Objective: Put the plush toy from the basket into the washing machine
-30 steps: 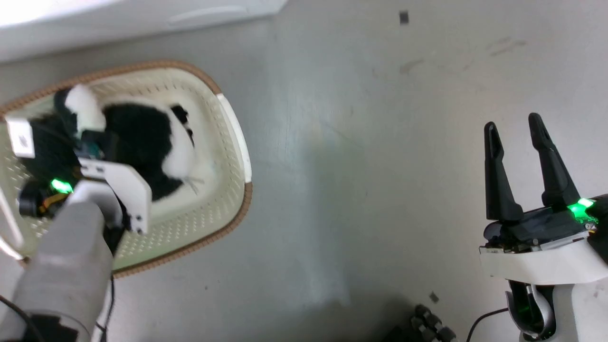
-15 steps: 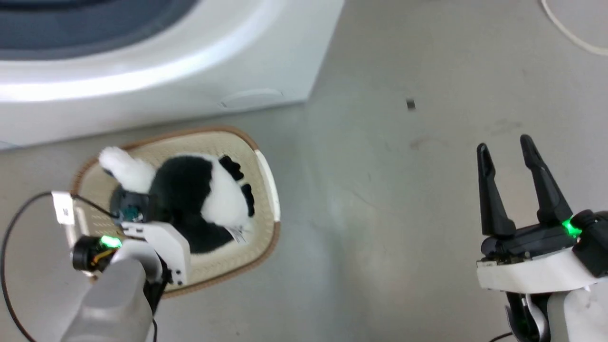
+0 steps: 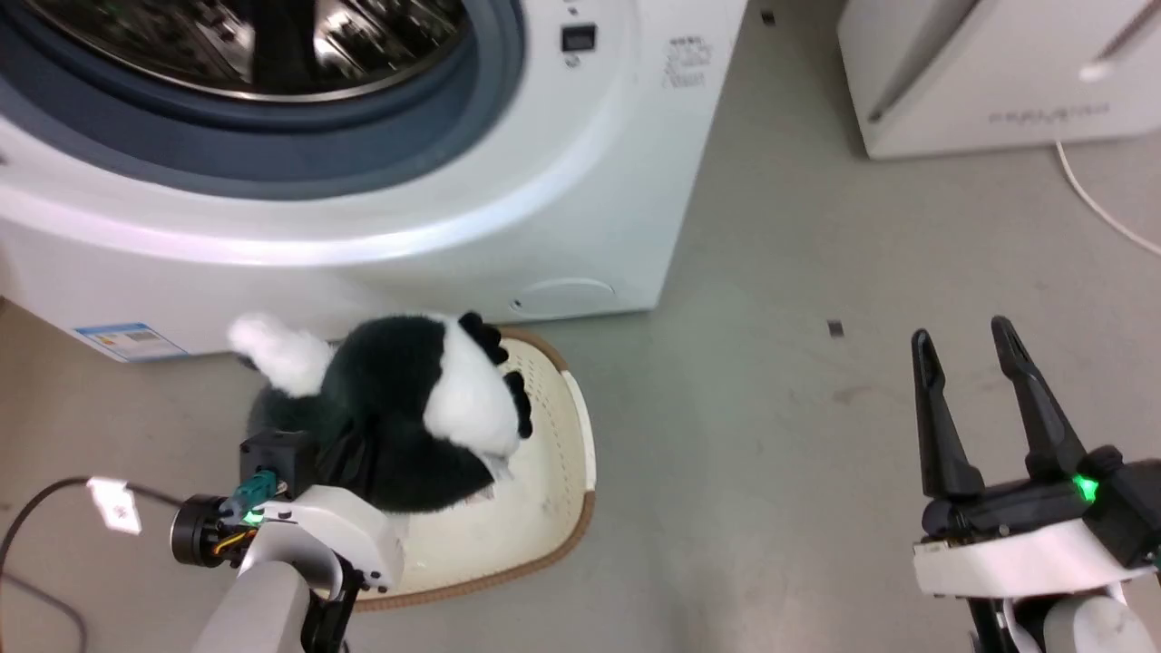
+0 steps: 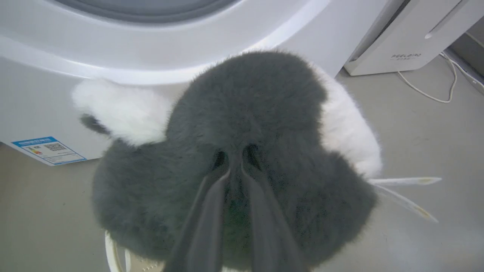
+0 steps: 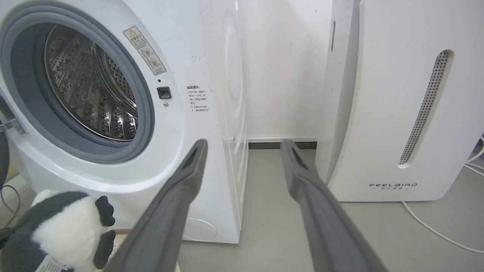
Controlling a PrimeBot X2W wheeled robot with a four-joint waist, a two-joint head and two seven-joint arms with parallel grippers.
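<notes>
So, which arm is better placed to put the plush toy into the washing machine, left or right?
Left. The left gripper is shut on the plush toy, held over the basket in front of the washing machine, below its open drum. The right gripper is open and empty, away over the floor.

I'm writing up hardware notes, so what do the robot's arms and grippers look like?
The right gripper and left gripper each have two long, tapering dark fingers, set in a white wrist shell with a green light. The left forearm is pale grey; a black cable with a white tag trails beside it.
</notes>
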